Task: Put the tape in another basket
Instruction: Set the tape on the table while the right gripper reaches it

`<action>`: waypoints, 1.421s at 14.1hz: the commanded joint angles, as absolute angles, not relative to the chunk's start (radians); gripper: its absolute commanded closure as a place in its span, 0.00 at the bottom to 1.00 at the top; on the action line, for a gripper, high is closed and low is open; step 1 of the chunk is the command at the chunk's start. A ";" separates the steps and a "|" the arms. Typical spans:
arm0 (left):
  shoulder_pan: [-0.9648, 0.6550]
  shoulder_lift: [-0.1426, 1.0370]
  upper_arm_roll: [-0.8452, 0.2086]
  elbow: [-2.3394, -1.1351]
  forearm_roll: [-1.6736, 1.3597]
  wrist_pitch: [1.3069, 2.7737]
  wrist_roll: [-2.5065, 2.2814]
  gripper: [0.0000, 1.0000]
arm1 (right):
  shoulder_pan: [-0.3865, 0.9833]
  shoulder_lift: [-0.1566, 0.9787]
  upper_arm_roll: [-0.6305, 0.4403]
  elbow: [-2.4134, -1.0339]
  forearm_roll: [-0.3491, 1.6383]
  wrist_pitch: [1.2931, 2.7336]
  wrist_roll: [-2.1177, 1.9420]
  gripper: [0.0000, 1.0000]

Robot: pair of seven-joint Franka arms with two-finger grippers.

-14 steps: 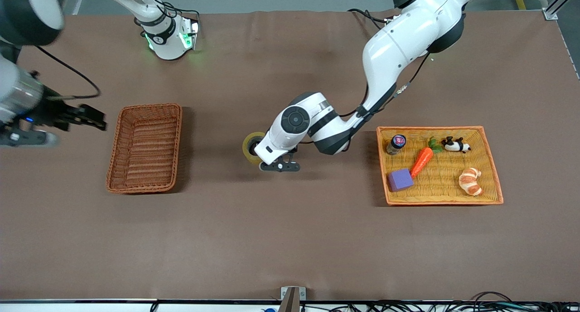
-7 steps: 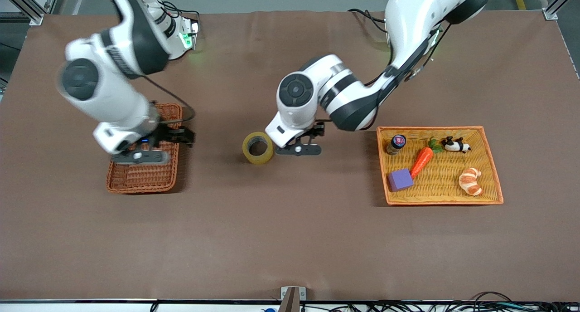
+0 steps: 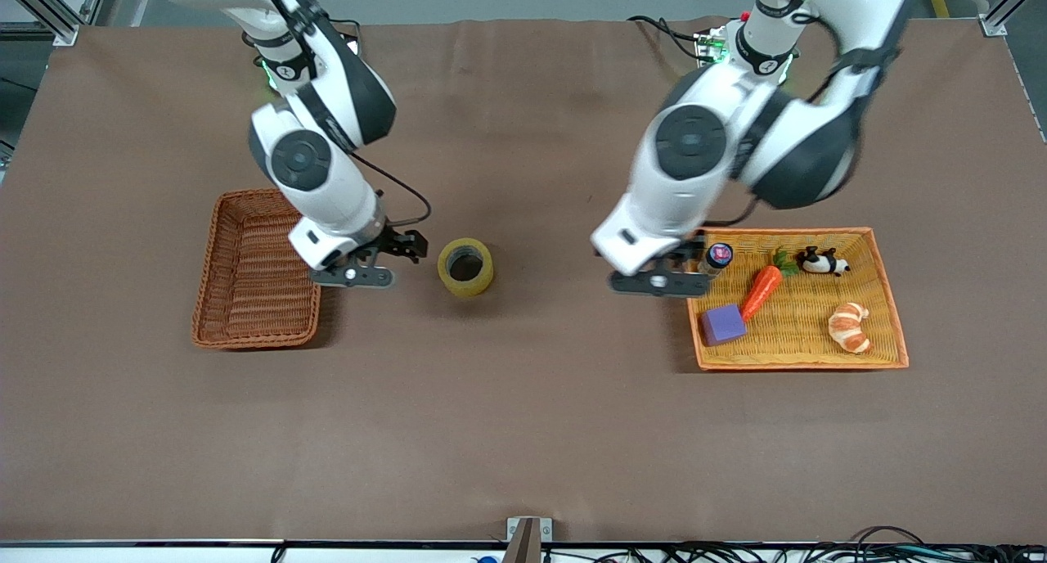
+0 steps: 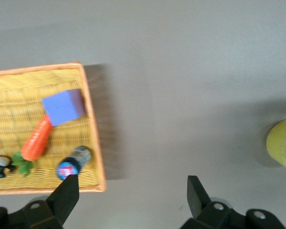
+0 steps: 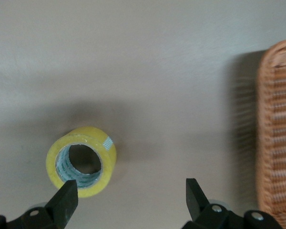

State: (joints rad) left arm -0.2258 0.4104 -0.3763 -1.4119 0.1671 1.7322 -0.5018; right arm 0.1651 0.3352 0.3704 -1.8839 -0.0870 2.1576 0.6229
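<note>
The yellowish tape roll (image 3: 465,266) rests on the bare table between the two baskets, its hole showing. It also shows in the right wrist view (image 5: 81,162) and at the edge of the left wrist view (image 4: 283,143). My right gripper (image 3: 384,256) is open and empty, over the table between the reddish-brown wicker basket (image 3: 258,267) and the tape; in its own view (image 5: 131,200) one fingertip (image 5: 66,193) is beside the roll. My left gripper (image 3: 667,272) is open and empty over the yellow tray's edge nearest the tape.
The yellow woven tray (image 3: 887,297) at the left arm's end holds a purple block (image 3: 722,324), a carrot (image 3: 762,290), a small bottle (image 3: 716,259), a panda toy (image 3: 823,261) and a croissant (image 3: 850,327). The reddish-brown basket (image 5: 279,138) holds nothing.
My left gripper has left the tape and moved toward the yellow tray. My right arm has swung in across the reddish-brown basket to beside the tape. The tape stays on the table.
</note>
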 commanded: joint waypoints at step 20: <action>-0.035 -0.084 -0.085 -1.793 -0.064 1.841 -0.019 0.00 | 0.245 0.629 0.376 -1.881 -0.298 2.388 0.652 0.63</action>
State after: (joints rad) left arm 0.0118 -0.0489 -0.1526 -1.7876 -0.0468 1.8603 -0.0666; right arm 0.2506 0.6283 0.3689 -1.8818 -0.2731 2.3855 0.6361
